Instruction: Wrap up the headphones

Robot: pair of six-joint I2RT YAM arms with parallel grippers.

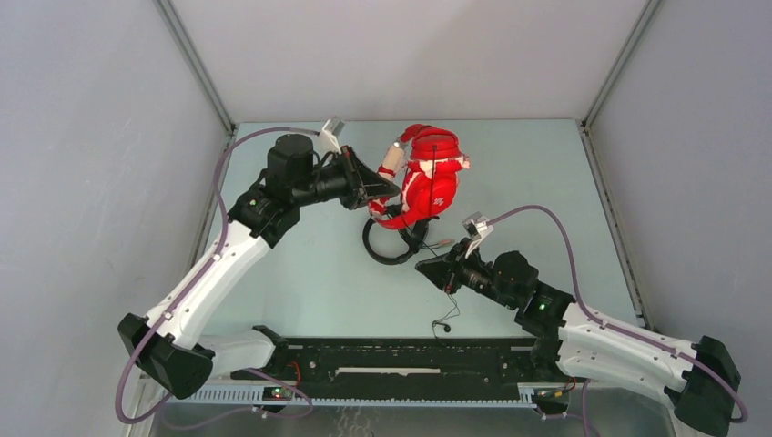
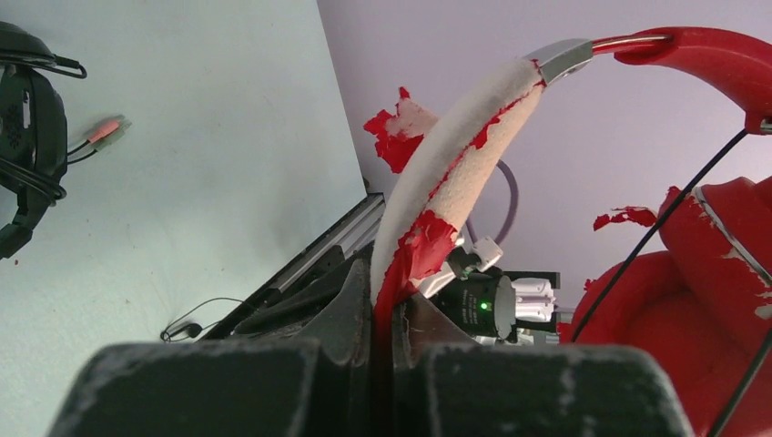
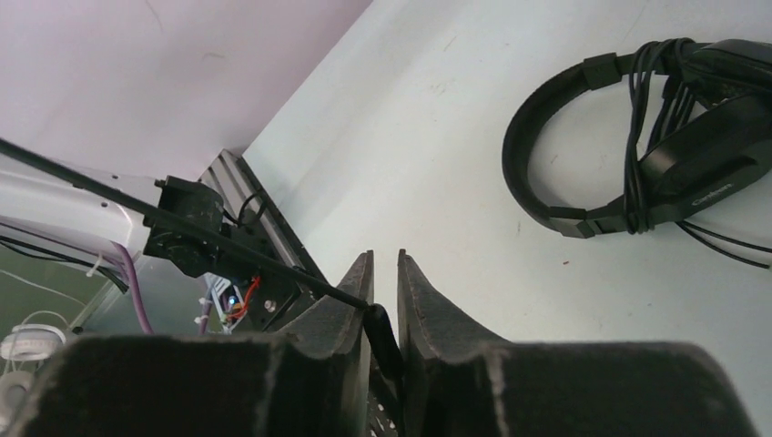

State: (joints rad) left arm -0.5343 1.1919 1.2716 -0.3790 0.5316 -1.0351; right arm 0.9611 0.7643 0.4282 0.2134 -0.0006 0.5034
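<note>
Pale table (image 1: 300,291), grey walls (image 1: 91,137), red headphones (image 1: 428,182)

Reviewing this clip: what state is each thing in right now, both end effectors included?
red headphones: held by the headband, whose covering is peeling.
left end effector: shut on the headband.
right end effector: narrowly apart with the cable in the gap; grip unclear.
cable: stretched taut into the right end effector.
black headphones: lying on the table, own cable wrapped around them.
</note>
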